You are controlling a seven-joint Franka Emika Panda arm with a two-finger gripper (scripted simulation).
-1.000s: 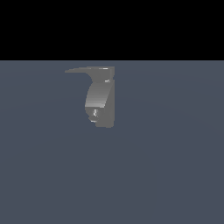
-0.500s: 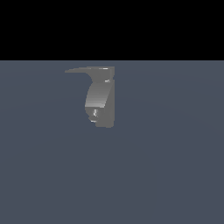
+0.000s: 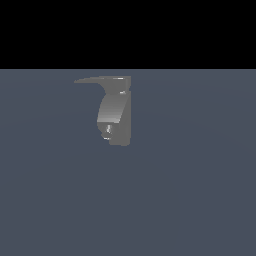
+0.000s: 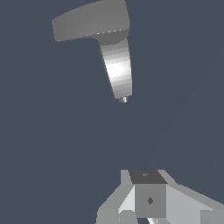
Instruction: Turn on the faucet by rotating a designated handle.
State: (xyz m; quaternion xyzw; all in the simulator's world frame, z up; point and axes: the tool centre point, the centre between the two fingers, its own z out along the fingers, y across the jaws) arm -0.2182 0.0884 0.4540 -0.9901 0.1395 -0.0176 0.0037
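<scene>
Faucet (image 3: 116,112) standing on the grey table (image 3: 200,190), its handle (image 3: 97,80) pointing toward the exterior view's left; no readable markings; gripper (image 4: 151,205) well apart, finger state indeterminable

No legible text or markings.

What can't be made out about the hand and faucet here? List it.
- Exterior view: arm and hand lie outside the frame; only the faucet and handle show.
- Wrist view: the hand is cut by the picture's edge; fingertips in view, but open or shut is unclear.
</scene>
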